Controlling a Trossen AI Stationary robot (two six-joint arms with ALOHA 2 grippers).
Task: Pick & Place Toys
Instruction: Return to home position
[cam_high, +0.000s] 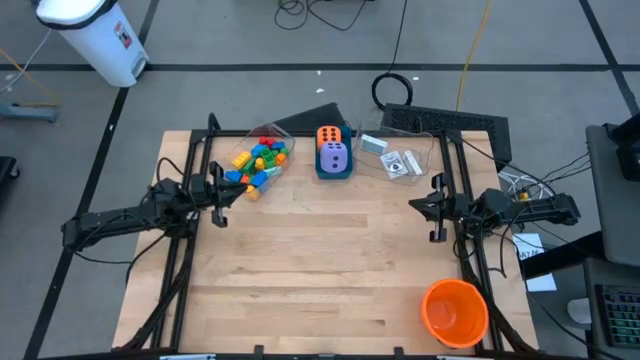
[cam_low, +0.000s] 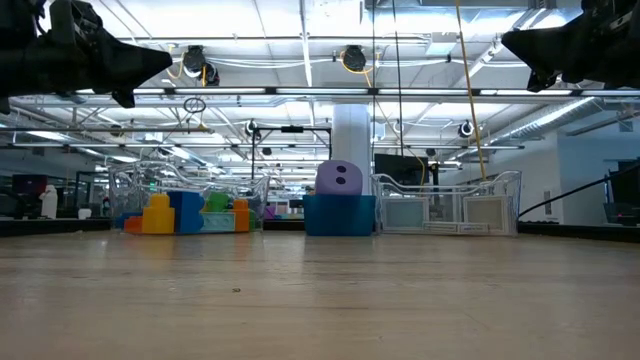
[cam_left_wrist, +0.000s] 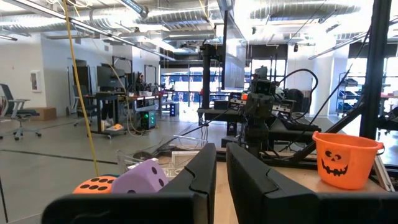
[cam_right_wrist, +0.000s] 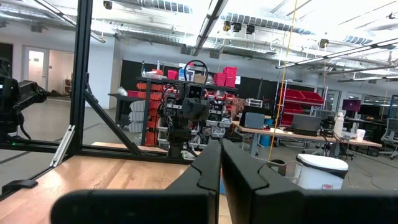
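Left hand (cam_high: 220, 200), slightly open, and right hand (cam_high: 432, 212), pressed together, both empty, hover well apart on either side of the blue box (cam_high: 334, 174). A low swing could clip it, spilling the dice (cam_high: 335, 155).

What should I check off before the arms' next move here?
1. Left fingers slightly open, empty: ok.
2. Right fingers shut, empty: ok.
3. Bricks inside left tub: ok.
4. Cards inside right tub: ok.
5. Dice in blue box: ok.
6. Left arm and right arm at the table's sides, apart from the tubs: ok.
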